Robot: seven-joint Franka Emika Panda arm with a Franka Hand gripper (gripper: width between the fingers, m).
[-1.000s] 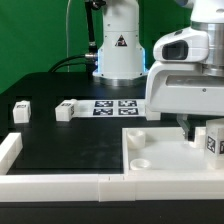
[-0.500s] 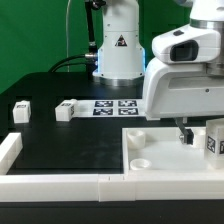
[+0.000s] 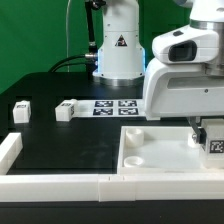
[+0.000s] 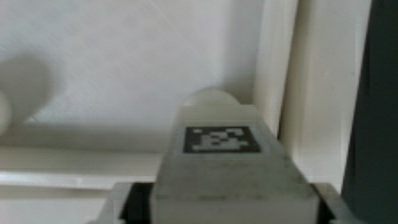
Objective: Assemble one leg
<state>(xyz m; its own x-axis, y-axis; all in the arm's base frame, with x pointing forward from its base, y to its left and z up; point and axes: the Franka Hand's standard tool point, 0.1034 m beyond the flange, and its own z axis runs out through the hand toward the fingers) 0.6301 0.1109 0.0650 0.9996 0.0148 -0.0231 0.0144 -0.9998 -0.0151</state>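
Note:
One leg point(image 3: 213, 144), a small white block with a black-and-white tag, stands on the white panel point(image 3: 160, 150) at the exterior view's right. My gripper point(image 3: 204, 134) is down over it. In the wrist view the leg point(image 4: 221, 140) fills the gap between my gripper's point(image 4: 222, 207) dark fingers point(image 4: 135, 206), which press against its two sides. The panel has round sockets point(image 3: 140, 161) at its corners. Two more legs point(image 3: 21, 111) point(image 3: 66, 110) lie on the black table at the exterior view's left.
The marker board point(image 3: 115, 107) lies at the middle back, in front of the robot base point(image 3: 120, 50). A white rail point(image 3: 60, 184) runs along the front and a short piece point(image 3: 10, 148) stands at the left.
My gripper has closed its fingers on the leg on the panel. The other legs have not moved.

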